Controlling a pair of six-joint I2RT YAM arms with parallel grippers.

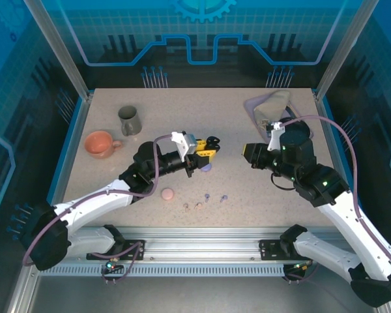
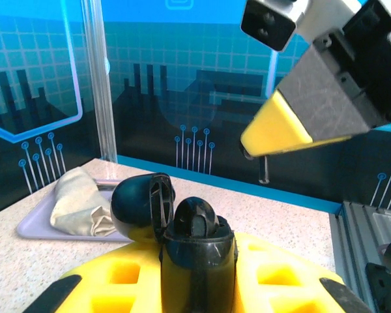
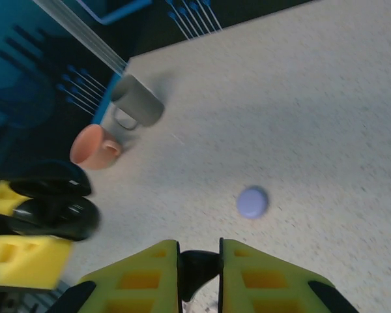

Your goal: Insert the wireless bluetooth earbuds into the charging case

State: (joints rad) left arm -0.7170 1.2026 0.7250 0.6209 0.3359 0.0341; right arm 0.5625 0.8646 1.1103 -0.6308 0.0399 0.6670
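Bench (image 1: 247, 124): speckled.
Left jaws (image 1: 205, 155): pinching open black case (image 2: 197, 251).
Right jaws (image 3: 199, 251): pinching black earbud (image 3: 194, 277), toward right edge from my case.

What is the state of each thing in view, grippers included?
black case: lid open, held
left gripper: shut on black case
right gripper: shut on black earbud
lavender case: closed, on table
pinkish case: closed, on table
loose earbuds: lying on table, uncased
grey mug: upright
salmon cup: upright

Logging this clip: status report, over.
Left gripper shut on open black case. Right gripper shut on black earbud, short of case. Nothing between them.
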